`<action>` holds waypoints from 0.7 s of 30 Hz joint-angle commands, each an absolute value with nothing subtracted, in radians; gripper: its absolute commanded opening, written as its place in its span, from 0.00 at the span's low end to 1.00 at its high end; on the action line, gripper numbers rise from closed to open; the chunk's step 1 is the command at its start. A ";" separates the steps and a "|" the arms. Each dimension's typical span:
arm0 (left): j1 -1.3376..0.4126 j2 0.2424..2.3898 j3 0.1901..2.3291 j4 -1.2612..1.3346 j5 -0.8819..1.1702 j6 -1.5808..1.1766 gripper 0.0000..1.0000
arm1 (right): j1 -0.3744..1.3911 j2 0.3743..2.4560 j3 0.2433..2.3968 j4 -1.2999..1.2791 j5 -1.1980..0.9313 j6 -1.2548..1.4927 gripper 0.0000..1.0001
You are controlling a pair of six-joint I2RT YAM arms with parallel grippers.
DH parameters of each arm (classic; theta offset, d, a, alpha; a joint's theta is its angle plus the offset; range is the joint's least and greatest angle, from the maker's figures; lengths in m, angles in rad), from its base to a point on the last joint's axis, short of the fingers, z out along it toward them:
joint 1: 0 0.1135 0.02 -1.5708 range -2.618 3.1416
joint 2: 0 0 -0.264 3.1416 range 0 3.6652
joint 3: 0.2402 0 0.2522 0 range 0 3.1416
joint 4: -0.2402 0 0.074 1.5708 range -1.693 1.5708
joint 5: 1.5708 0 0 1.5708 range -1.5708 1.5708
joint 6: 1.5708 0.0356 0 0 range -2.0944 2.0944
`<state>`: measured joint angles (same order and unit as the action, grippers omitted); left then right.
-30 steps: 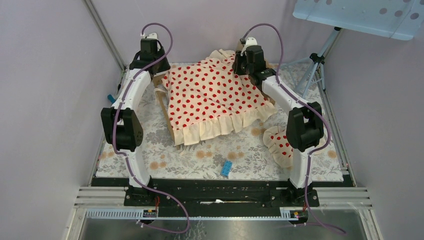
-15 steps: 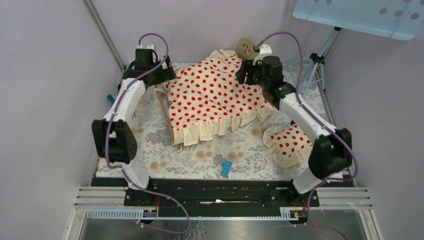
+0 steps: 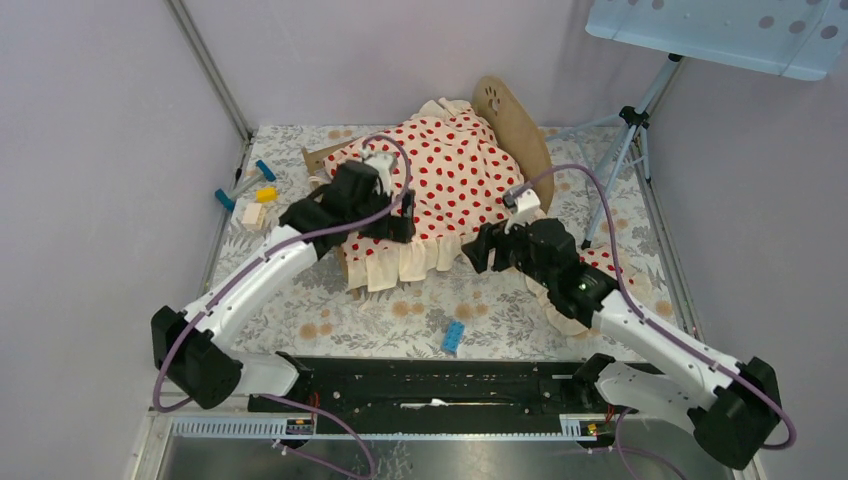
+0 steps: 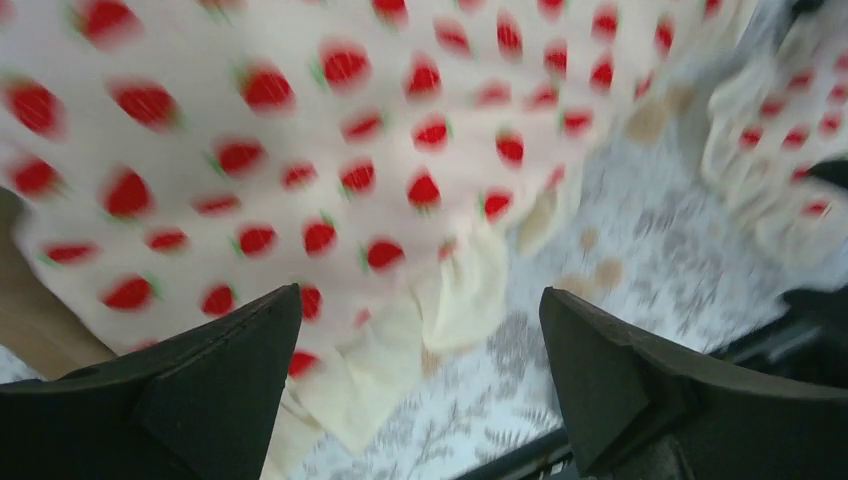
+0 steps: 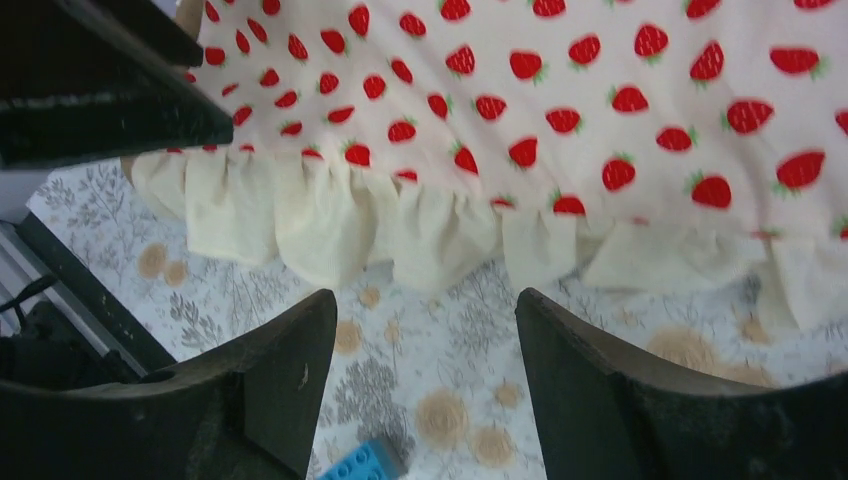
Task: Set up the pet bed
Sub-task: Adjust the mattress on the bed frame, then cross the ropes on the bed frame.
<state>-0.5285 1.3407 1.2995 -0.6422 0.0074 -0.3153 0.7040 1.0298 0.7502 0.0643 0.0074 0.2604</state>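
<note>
The pet bed (image 3: 512, 122) stands at the back middle of the table, its rounded wooden end board upright. A cream red-dotted blanket (image 3: 455, 180) lies spread over it and hides the mattress. My left gripper (image 3: 392, 220) hovers open over the blanket's near left ruffle (image 4: 330, 370), holding nothing. Open and empty too, my right gripper (image 3: 482, 250) hangs just off the blanket's near edge (image 5: 400, 230), above the floral mat. The dotted pillow (image 3: 604, 262) lies mostly under my right arm, and it shows at the upper right in the left wrist view (image 4: 790, 150).
A blue brick (image 3: 453, 337) lies on the mat near the front, below my right gripper (image 5: 365, 462). Small toy blocks (image 3: 250, 195) sit at the left edge. A tripod (image 3: 625, 130) stands at the back right. Walls close in on both sides.
Both arms have swung from the bed's far end toward its near side. Both grippers have opened and let go of the blanket, which now lies over the bed.
</note>
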 commanded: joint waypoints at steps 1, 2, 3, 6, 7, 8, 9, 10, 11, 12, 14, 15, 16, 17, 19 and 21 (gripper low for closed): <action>-0.611 1.263 1.185 -0.691 -0.152 -0.352 0.99 | 0.702 0.861 0.683 0.031 0.058 0.293 0.74; -0.627 1.268 1.173 -0.704 -0.172 -0.353 0.99 | 0.700 0.831 0.671 0.016 0.060 0.291 0.75; -0.642 1.276 1.169 -0.718 -0.191 -0.352 0.99 | 0.702 0.810 0.662 0.009 0.061 0.290 0.75; -0.698 1.314 1.187 -0.766 -0.266 -0.350 0.99 | 0.702 0.765 0.636 -0.035 0.061 0.301 0.76; -0.717 1.332 1.200 -0.795 -0.301 -0.350 0.99 | 0.702 0.755 0.626 -0.037 0.062 0.306 0.76; -0.735 1.349 1.212 -0.819 -0.328 -0.352 0.99 | 0.702 0.750 0.617 -0.037 0.062 0.312 0.76; -0.751 1.367 1.222 -0.838 -0.355 -0.357 0.99 | 0.702 0.746 0.606 -0.035 0.060 0.319 0.76; -0.763 1.381 1.230 -0.853 -0.374 -0.361 0.99 | 0.702 0.742 0.598 -0.033 0.059 0.323 0.76; -0.772 1.394 1.235 -0.866 -0.390 -0.363 0.99 | 0.702 0.739 0.592 -0.032 0.058 0.328 0.76; -0.779 1.408 1.237 -0.879 -0.404 -0.367 0.99 | 0.703 0.736 0.587 -0.031 0.057 0.330 0.76; -0.786 1.426 1.239 -0.906 -0.424 -0.374 0.99 | 0.701 0.733 0.579 -0.031 0.057 0.330 0.76; -0.789 1.433 1.236 -0.918 -0.435 -0.381 0.99 | 0.702 0.732 0.578 -0.031 0.059 0.329 0.76; -0.789 1.435 1.232 -0.926 -0.444 -0.386 0.99 | 0.702 0.732 0.577 -0.032 0.060 0.327 0.76; -0.791 1.435 1.226 -0.930 -0.450 -0.389 0.98 | 0.702 0.732 0.577 -0.032 0.061 0.325 0.76; -0.792 1.433 1.216 -0.931 -0.463 -0.391 0.95 | 0.701 0.732 0.573 -0.030 0.063 0.323 0.76; -0.792 1.433 1.215 -0.930 -0.471 -0.386 0.83 | 0.702 0.730 0.567 -0.027 0.062 0.325 0.76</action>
